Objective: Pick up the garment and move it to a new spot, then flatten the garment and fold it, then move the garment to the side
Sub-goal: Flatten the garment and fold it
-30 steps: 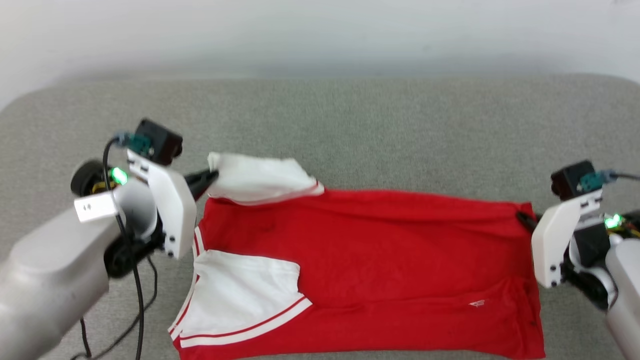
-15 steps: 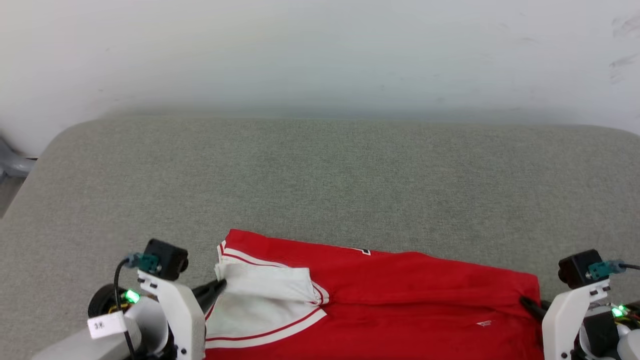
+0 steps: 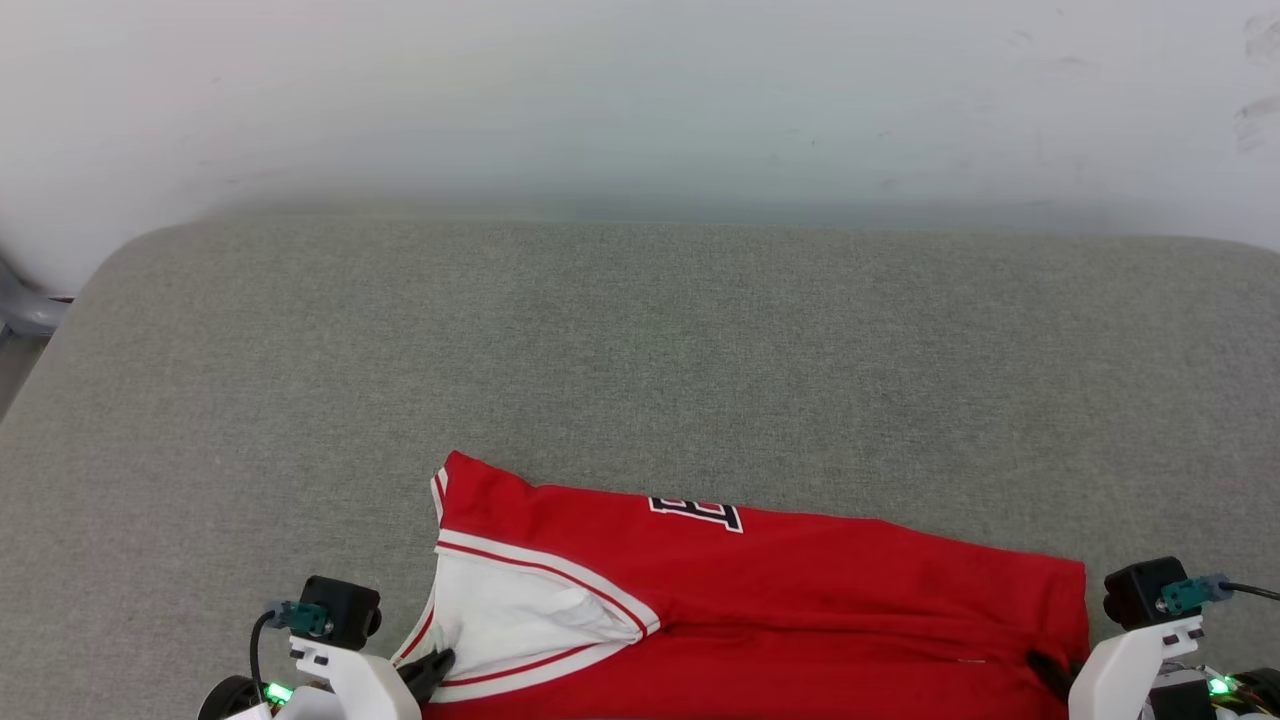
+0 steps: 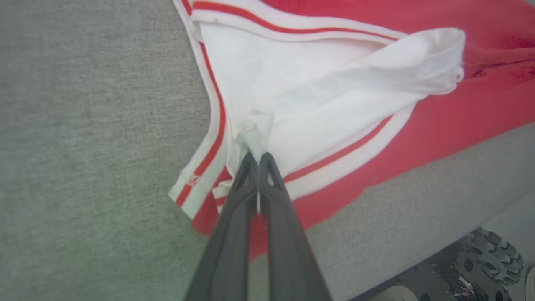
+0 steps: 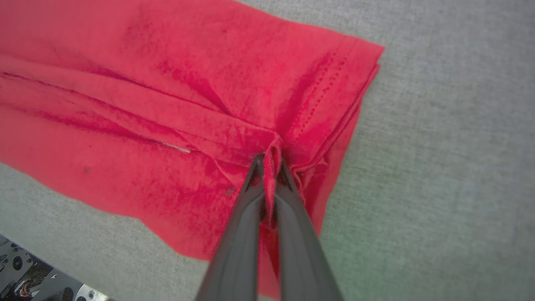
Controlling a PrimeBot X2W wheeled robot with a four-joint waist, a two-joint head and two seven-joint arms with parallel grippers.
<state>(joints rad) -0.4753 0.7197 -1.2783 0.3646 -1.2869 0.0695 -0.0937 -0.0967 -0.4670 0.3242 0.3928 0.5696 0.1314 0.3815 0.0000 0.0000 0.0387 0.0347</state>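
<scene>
The garment (image 3: 800, 590), a red jersey with white sleeve ends, lies folded lengthwise along the near edge of the grey cushion, part of its dark number (image 3: 697, 513) showing at the far fold. My left gripper (image 3: 437, 665) is shut on the white sleeve fabric (image 4: 292, 100) at the garment's left end; its fingertips (image 4: 258, 161) pinch a small bunch of cloth. My right gripper (image 3: 1045, 668) is shut on a pleat of red cloth near the hem corner (image 5: 359, 71), at the right end, with the fingertips (image 5: 269, 163) closed on the fold.
The grey upholstered cushion (image 3: 640, 350) stretches wide beyond the garment to a pale wall (image 3: 640, 100). Its front edge (image 4: 418, 217) runs just below the garment, with dark robot base parts (image 4: 485, 259) beneath. A grey object (image 3: 25, 310) pokes in at far left.
The head camera has tilted up, so the scene sits lower. Both grippers have drawn the held edge toward the near side over the garment, folding it narrower; the number now shows.
</scene>
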